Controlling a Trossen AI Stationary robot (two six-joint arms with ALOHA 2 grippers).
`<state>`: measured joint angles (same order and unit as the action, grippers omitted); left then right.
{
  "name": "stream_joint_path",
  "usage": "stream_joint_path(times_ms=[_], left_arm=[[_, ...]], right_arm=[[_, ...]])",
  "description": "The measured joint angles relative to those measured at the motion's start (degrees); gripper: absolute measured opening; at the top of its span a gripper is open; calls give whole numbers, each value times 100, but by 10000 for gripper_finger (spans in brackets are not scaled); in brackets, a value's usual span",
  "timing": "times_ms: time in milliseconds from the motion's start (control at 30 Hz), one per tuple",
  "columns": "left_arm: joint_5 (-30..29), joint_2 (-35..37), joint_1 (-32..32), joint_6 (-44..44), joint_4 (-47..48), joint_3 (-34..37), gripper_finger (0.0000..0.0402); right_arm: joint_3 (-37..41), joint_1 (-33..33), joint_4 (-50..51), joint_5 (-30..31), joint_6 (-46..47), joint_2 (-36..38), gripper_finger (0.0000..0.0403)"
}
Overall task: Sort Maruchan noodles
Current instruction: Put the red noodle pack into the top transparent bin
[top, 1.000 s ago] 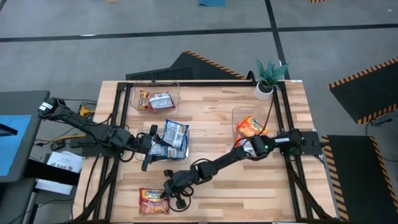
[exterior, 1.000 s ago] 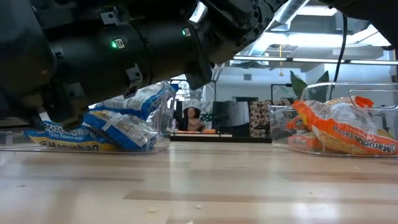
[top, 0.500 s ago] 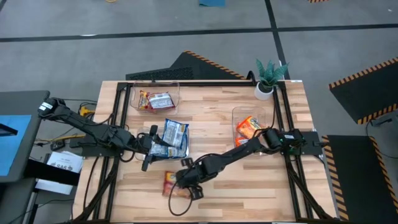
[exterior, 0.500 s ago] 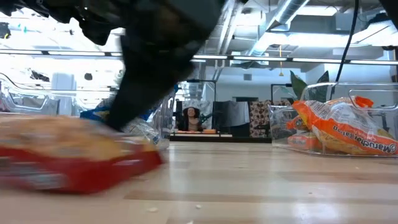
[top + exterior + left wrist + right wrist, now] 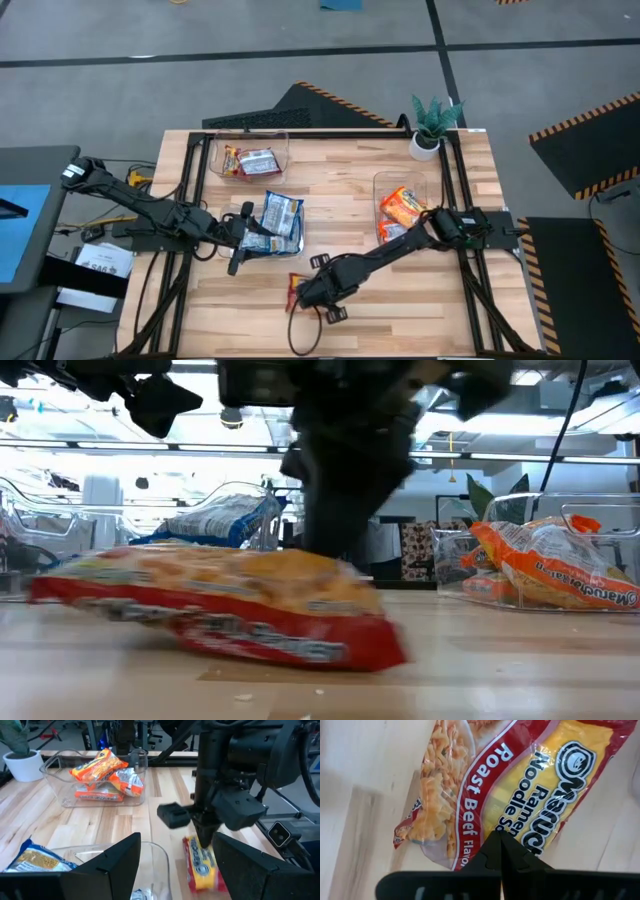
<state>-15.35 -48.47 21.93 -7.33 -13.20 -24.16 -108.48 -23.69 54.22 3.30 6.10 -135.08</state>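
Note:
My right gripper [image 5: 303, 292] is over the near middle of the table, shut, its tips pressing on top of a red-and-yellow Roast Beef noodle packet [image 5: 292, 290], which also shows in the low view [image 5: 230, 605] and the left wrist view [image 5: 202, 867]. My left gripper [image 5: 240, 240] is open and empty at the near-left clear bin [image 5: 290, 250], which holds blue-and-white packets [image 5: 275, 222]. Red packets [image 5: 252, 162] lie in the far-left bin. Orange packets [image 5: 402, 205] lie in the right bin. My right gripper presses on the red packet with its two shut fingers, at the wrapper's red band near the packet's middle [image 5: 482, 832]. The fingers come from above, pointing down. The packet is tilted below them [image 5: 300, 640]; whether its low edge touches the wood I cannot tell.
A potted plant [image 5: 433, 125] stands at the far right corner. Black frame rails [image 5: 190, 200] run along the table's left and right sides. Bare wood [image 5: 340, 190] lies between the bins.
My right gripper has moved the red packet from the table's near-left part toward the right and a little toward the far edge. The packet lay flat then; now it is tilted below the fingers, and whether its low edge touches the wood I cannot tell.

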Motion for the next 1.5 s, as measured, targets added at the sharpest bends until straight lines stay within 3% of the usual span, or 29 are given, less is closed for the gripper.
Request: stream_joint_path(times_ms=[567,867,1100,1267,1500], left_arm=[[2,-2,0,-261,237,-2,235],[0,-2,0,-218,235,-2,235],[0,-2,0,-198,224,-2,235],[0,-2,0,-197,219,-2,235],[-2,-2,0,-197,222,-2,235]], right_arm=[[96,-118,1863,63,313,114,7],[1260,-106,960,192,778,1170,7],[1338,-123,701,1136,1345,2088,35],[1350,-26,601,1288,1714,2206,52],[1346,287,545,801,1662,1867,85]])
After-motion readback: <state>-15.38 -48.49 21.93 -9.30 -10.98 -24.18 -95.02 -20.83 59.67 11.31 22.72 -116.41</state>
